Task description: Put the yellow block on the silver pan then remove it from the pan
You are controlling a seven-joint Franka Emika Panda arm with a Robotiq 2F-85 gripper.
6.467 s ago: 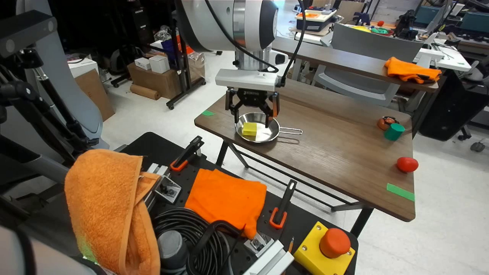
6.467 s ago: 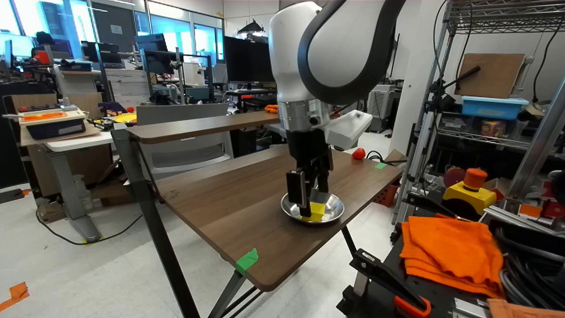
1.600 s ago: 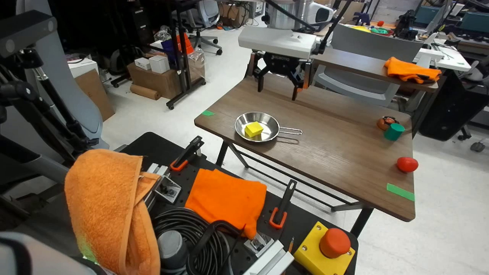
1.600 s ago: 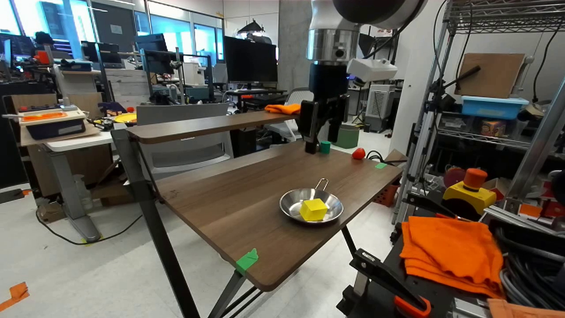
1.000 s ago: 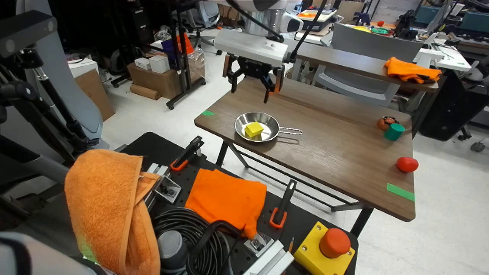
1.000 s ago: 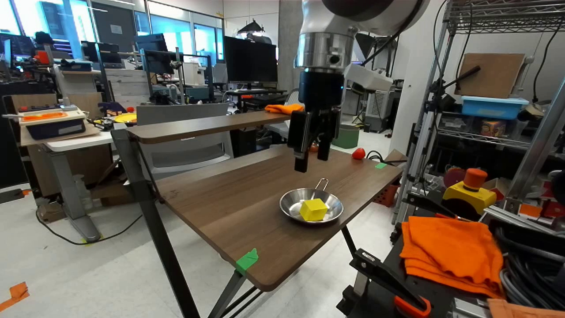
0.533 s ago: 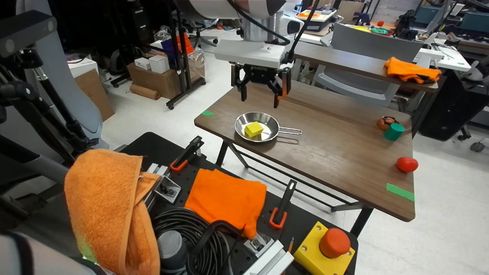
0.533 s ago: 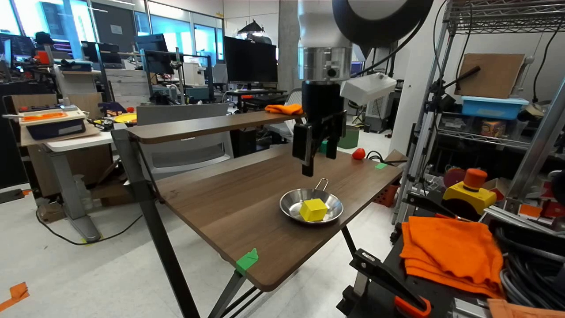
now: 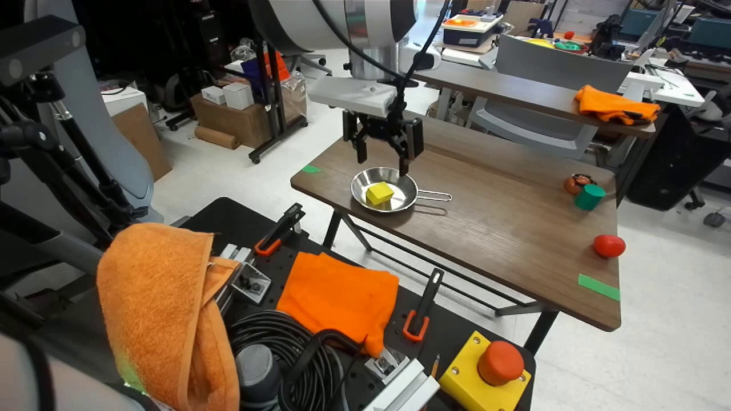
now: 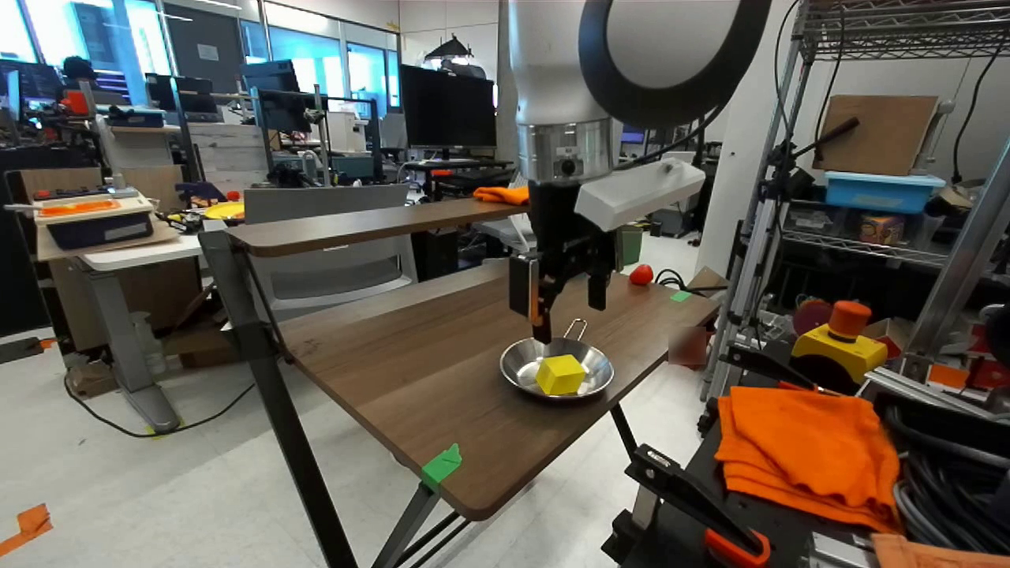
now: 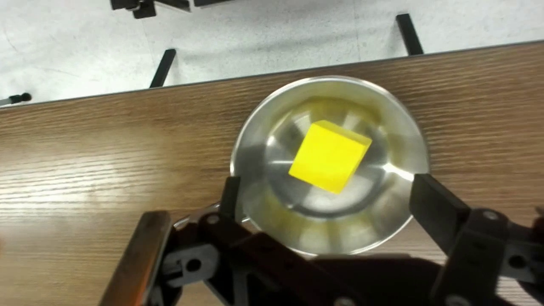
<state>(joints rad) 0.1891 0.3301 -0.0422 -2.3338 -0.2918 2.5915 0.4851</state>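
Inside the silver pan point(image 11: 403, 144) sits the yellow block point(image 11: 328, 158), bin label point(image 10: 126, 232) illegible

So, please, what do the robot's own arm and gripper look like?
The arm is rounded and white with black trim and a silvery metal section. Black cables run outside it, and a white casing sits above the gripper. The gripper is mostly black, with two jointed fingers and small grey parts. I can read no lettering on it.
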